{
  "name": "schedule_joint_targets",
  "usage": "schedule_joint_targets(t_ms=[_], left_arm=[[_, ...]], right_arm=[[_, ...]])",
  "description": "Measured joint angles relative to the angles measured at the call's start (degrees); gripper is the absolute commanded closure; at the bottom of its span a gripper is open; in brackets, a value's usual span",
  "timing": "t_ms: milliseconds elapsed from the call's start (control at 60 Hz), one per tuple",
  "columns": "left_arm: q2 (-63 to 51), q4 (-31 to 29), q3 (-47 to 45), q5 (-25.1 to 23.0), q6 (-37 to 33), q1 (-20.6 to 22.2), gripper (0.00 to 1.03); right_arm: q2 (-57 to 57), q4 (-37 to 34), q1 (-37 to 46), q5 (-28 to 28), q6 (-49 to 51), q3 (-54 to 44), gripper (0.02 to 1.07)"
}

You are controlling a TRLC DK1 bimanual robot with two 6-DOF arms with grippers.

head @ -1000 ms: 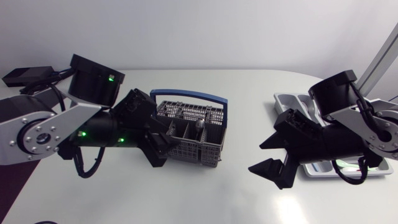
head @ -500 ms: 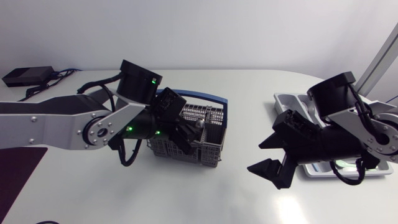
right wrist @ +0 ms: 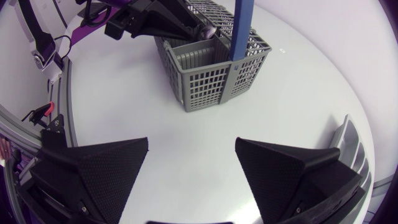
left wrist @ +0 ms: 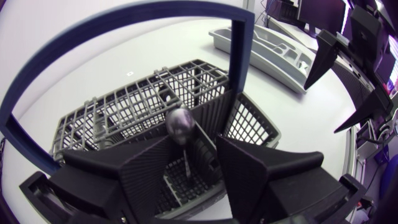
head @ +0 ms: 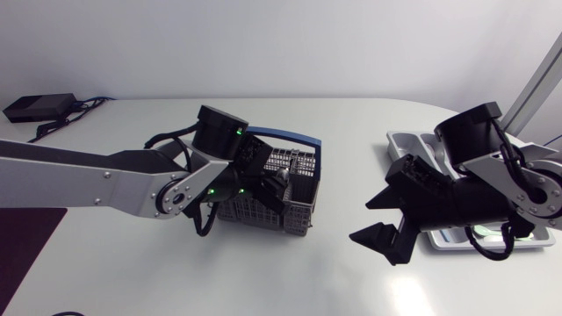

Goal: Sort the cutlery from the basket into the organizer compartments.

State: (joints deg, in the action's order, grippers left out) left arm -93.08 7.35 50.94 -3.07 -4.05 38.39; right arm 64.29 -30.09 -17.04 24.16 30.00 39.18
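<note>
Now stretching the left arm [head: 97, 180] in from nine o'clock across the white table [head: 263, 281], passing a black box [head: 35, 107] with cables lying at ten o'clock near the far edge. Dipping the left gripper [head: 268, 189] into the grey basket [head: 299, 215] sitting near the table's middle, just under the blue handle [head: 281, 134] arching over it. Seen from the left wrist, holding that gripper [left wrist: 193, 149] with its fingers spread inside one compartment of the basket [left wrist: 112, 106], close beside the post of the handle [left wrist: 241, 62]. Bracketing a spoon [left wrist: 180, 126] standing upright there, bowl up, thin stem running down between the two wedges. Not pinching it from both sides, and unable to tell whether one finger is brushing it.

Hanging the right arm [head: 500, 189], entering from three o'clock, over the tabletop between basket and organizer. Holding the right gripper [head: 362, 219] wide apart, gripping nothing, pointing toward nine o'clock. Seen from the right wrist, framing open white table between its two fingers [right wrist: 193, 168], with the basket [right wrist: 205, 81] ahead and well apart, and the left arm's black links reaching into it from the far side.

Seeing the grey organizer [head: 406, 140] lying at three o'clock, long compartments side by side, largely hidden under the right arm. Catching only its rim [right wrist: 348, 134] beside the right gripper, and its length beyond the basket [left wrist: 267, 50] from the left wrist.
</note>
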Motion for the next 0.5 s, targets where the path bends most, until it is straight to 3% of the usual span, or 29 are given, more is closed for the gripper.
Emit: schedule_joint_targets(t_ms=[150, 500], left_arm=[[0.0, 2.0, -0.7, 2.5, 0.7, 0.0, 0.53], [-2.0, 3.7, -0.7, 2.5, 1.3, 0.0, 0.52]], right_arm=[[0.0, 0.4, 0.0, 0.0, 0.0, 0.0, 0.06], [0.0, 0.4, 0.0, 0.0, 0.0, -0.1, 0.06]])
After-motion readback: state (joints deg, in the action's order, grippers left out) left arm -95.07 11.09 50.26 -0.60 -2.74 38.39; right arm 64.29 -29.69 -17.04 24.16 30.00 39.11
